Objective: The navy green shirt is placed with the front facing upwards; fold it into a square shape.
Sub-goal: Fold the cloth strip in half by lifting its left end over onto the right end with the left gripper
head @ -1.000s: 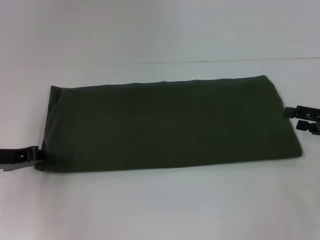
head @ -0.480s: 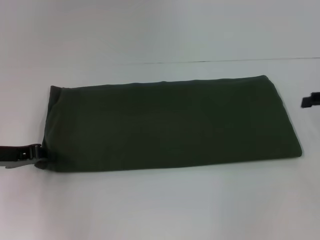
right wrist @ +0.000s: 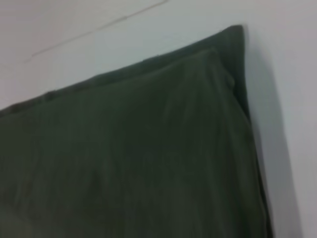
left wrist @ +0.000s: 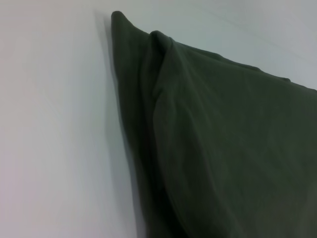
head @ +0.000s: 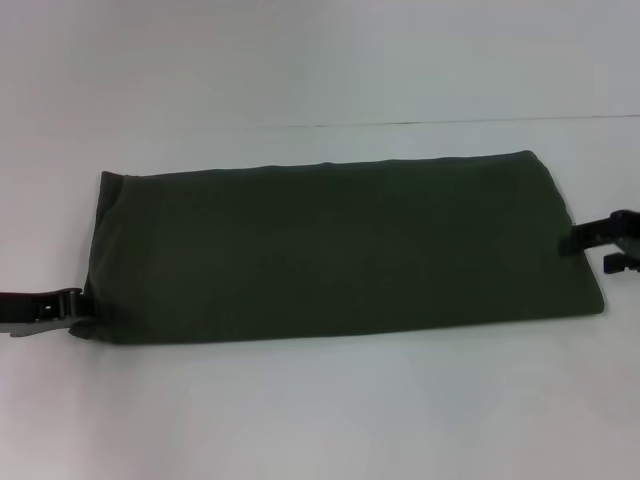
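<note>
Left gripper [head: 72, 310] fingers pressed together at the shirt's near left corner, by the counter's left edge; grip on cloth impossible to confirm. Right gripper [head: 598, 245] fingers apart, just beside the shirt's right end, near the counter's right edge. Navy green shirt [head: 340, 245] folded into a long plain band, flat across the middle of the white counter [head: 320, 410].

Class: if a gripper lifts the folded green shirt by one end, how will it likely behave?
The navy green shirt will probably droop: soft creases and layered edges show at its ends. Layers may slide apart, since nothing pins them. It lies flat on the table, so it will not roll.
</note>
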`<state>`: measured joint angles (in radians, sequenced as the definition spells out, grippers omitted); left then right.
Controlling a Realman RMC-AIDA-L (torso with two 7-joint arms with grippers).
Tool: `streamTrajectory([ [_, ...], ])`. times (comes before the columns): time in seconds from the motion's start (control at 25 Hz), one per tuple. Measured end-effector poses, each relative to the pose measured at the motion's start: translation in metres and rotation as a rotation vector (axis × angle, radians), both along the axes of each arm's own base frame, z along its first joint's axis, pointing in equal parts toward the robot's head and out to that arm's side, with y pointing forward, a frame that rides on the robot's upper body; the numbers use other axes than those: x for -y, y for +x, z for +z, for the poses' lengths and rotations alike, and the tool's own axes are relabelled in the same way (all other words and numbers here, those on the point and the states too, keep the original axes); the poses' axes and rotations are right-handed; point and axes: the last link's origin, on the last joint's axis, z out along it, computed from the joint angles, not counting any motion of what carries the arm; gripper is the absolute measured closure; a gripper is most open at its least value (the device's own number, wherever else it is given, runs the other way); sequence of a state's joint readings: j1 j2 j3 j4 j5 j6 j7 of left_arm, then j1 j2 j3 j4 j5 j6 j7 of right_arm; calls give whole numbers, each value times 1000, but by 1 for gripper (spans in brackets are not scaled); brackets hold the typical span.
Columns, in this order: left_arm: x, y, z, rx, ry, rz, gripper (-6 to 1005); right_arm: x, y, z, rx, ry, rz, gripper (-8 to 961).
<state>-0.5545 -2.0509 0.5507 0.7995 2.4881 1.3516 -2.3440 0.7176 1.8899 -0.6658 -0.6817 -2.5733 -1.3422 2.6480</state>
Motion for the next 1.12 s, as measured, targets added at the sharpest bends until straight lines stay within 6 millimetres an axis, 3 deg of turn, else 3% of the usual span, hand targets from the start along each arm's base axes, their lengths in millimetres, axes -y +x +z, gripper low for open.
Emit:
streamTrajectory([
  [1.12, -1, 2, -1, 5, 0, -5, 924, 10, 6, -25, 28, -72, -10, 131],
])
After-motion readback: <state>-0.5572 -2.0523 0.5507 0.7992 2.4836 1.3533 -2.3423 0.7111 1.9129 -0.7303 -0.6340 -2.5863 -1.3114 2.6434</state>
